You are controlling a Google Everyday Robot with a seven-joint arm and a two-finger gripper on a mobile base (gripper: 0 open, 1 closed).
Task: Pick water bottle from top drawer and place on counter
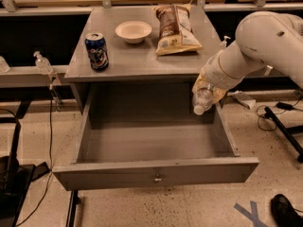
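Bottle (202, 101) is clasped in my gripper (207, 90), held by its lower body with the white cap pointing down and to the left. It hangs off the floor of the drawer (156, 172), over the rear right corner, so I judge the pick done and only the placing left. Below and to the left of the gripper the drawer stands open, and I see nothing else in it. Its right wall runs almost straight beneath the bottle, which is an edge to mind if I drop at all. The counter (142, 63) lies up and to the left of the gripper, with its right edge just beside my wrist. The bottle looks lower than that top surface, so I reckon I must rise before I swing left, or the cap may catch the counter's lip. Nearest the gripper on the counter is the chip bag (176, 30), up and left at the back. The bowl (134, 31) sits further left, and the can (96, 51) is furthest off, near the left edge. The front right part, closest to me, is bare. That looks room enough to set the bottle down without nudging anything.
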